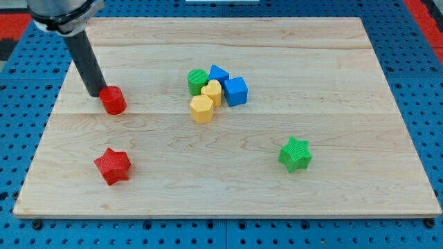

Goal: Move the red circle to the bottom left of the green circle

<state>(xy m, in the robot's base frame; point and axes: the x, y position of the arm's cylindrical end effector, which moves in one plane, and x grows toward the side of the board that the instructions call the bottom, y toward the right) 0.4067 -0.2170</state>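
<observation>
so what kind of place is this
Likely a robotics lab bench: a wooden board on blue perforated matting, small coloured blocks like the red circle, my tip touching its left.

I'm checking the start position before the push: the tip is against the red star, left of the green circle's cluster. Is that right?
Not quite. In the camera view my tip is against the red circle, on its upper-left side, not the red star, which lies apart, nearer the view's bottom. The rest holds: this is left of the green circle and its cluster.
</observation>
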